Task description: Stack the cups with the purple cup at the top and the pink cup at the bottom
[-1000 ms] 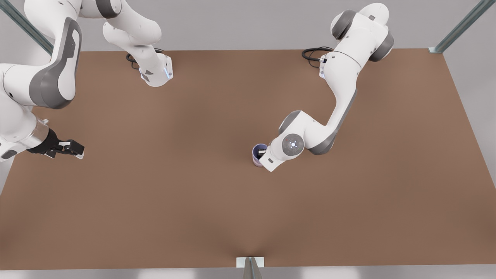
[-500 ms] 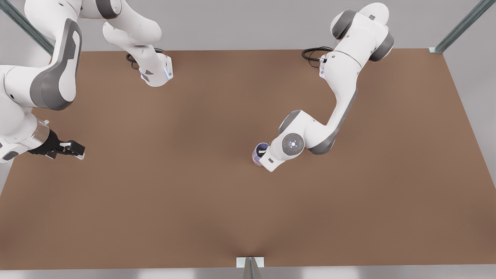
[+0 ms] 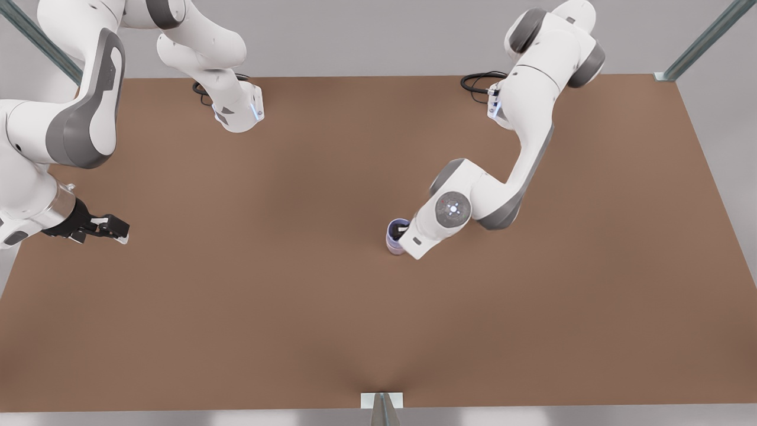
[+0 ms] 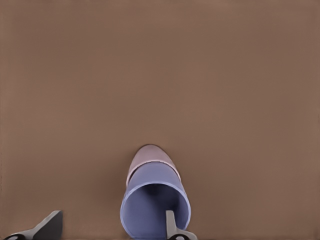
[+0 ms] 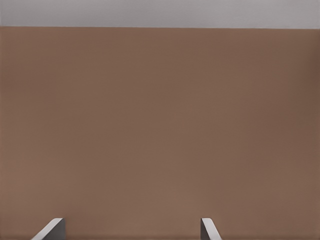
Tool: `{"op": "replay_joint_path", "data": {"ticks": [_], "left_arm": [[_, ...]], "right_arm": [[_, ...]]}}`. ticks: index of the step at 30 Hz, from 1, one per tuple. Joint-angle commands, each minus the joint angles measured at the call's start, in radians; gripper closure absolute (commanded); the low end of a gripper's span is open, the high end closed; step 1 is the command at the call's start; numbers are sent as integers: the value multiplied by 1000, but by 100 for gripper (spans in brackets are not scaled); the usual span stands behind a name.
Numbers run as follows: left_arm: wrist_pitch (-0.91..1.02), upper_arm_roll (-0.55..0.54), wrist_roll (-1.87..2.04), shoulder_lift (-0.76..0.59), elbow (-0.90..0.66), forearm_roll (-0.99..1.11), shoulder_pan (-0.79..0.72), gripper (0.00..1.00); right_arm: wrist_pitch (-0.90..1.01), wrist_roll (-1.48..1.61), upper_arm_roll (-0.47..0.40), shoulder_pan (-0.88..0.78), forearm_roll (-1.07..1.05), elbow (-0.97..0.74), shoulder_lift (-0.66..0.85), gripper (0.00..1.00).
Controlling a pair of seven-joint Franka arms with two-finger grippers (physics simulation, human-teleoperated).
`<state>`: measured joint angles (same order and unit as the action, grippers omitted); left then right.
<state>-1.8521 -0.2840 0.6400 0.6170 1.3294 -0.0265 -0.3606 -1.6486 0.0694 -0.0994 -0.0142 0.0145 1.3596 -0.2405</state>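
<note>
In the left wrist view the left end effector (image 4: 110, 229) hangs over the stack with its fingers spread wide, one finger inside the purple cup (image 4: 155, 202) and one outside, gripping nothing. The purple cup sits nested in the pink cup (image 4: 150, 155) near the middle of the brown surface (image 3: 295, 296). Well apart, at the front view's left edge, the right end effector (image 3: 115, 228) waits open and empty.

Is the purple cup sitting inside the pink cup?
Yes, in the left wrist view the purple cup is nested in the pink cup, whose wall shows around it.
</note>
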Motion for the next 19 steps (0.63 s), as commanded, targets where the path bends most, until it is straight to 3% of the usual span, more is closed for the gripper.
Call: {"op": "replay_joint_path", "data": {"ticks": [1, 5, 8, 9, 10, 12, 19], "left_arm": [[103, 25, -45, -5, -44, 17, 6, 0], [255, 305, -474, -72, -78, 17, 6, 0], [315, 408, -531, -169, -76, 19, 9, 0], [329, 387, -537, -223, -67, 14, 64, 0], [327, 286, -533, -260, -62, 28, 158, 0], [323, 187, -577, -330, -44, 92, 236, 0], [317, 137, -603, -387, 11, 91, 279, 0]], "right_arm": [[0, 4, 0, -1, -1, -1, 1, 0], [0, 4, 0, -1, -1, -1, 1, 0], [0, 4, 0, -1, -1, -1, 1, 0], [0, 4, 0, -1, -1, -1, 0, 0], [0, 4, 0, -1, -1, -1, 1, 0], [0, 4, 0, -1, -1, -1, 0, 0], [0, 4, 0, -1, -1, -1, 1, 0]]}}
